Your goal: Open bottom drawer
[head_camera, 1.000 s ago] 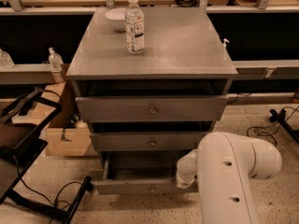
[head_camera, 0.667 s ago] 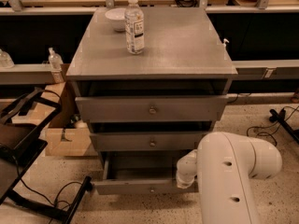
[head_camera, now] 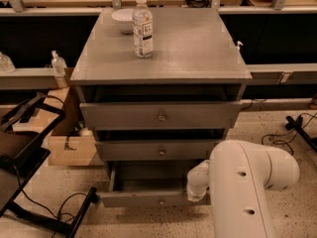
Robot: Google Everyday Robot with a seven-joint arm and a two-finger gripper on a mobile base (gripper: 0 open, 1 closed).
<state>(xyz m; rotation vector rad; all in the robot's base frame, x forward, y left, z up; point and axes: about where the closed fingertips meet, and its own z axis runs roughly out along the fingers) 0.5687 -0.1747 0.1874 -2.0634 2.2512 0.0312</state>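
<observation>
Camera view: bottom drawer [head_camera: 138,199], lowest in the grey cabinet [head_camera: 188,48], is seen pulled partway out with its inside exposed, gripper [head_camera: 194,195] is held at its front's right end, grip state cannot be told, little pulling is judged left

White arm [head_camera: 242,192] bent low, gripper [head_camera: 196,194] btm centre-right

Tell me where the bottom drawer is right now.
The bottom drawer sits lowest in the cabinet, pulled out beyond the middle drawer, with the gripper at its front's right end.
</observation>
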